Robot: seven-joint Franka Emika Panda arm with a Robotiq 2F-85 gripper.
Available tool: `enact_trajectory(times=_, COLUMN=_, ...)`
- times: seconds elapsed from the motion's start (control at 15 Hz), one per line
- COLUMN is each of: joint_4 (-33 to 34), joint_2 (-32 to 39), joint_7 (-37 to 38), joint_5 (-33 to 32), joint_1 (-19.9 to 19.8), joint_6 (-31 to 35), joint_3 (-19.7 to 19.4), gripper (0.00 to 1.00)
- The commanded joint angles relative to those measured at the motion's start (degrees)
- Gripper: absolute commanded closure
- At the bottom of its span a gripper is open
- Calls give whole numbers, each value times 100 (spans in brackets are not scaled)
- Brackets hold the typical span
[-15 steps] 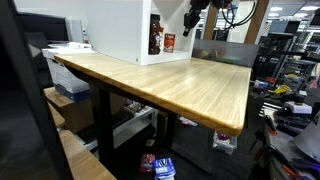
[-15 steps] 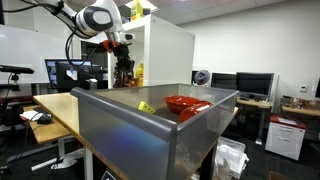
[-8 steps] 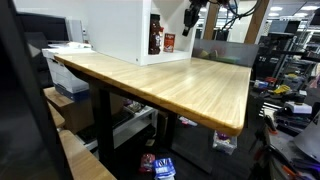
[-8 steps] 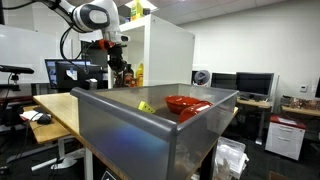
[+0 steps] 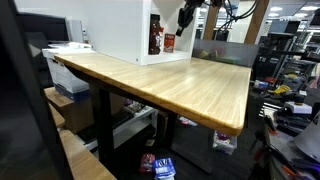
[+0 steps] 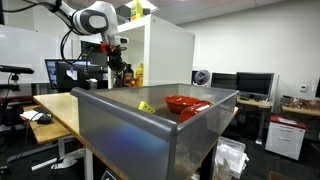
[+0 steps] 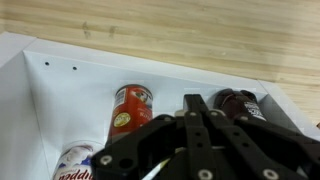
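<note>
The tabletop (image 5: 170, 85) is smooth pale wood, the cabinet (image 7: 30, 100) matt white, the can (image 7: 130, 108) glossy.

exterior views: opposite ends of table (image 5: 180, 80) | wrist: down into shelf (image 7: 30, 90)

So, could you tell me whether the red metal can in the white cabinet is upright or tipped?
Upright: in an exterior view the red metal can stands on its base inside the white cabinet.
</note>
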Motion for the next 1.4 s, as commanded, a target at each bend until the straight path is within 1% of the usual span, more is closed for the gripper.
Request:
enact_trajectory(times=0.0, joint_4=-40, joint_2=145, joint_7=-320, joint_5=74, joint_1=-8, joint_6=376, joint_3=16, gripper=100)
enact_trajectory(times=0.33, joint_4=30, joint_2=461, joint_7=-814, joint_5=229, joint_1=-40, joint_6=838, joint_3=-38, gripper=100)
enact_trajectory(times=0.67, joint_4=32, joint_2=655, joint_7=-854, joint_5=109, joint_1=-119, joint_6=1294, joint_3=-65, gripper=100)
enact_trajectory(times=1.33, joint_4=79, joint_2=731, joint_7=-773, joint_5=3, joint_1=-288, joint_6=1328, joint_3=-161, gripper=100)
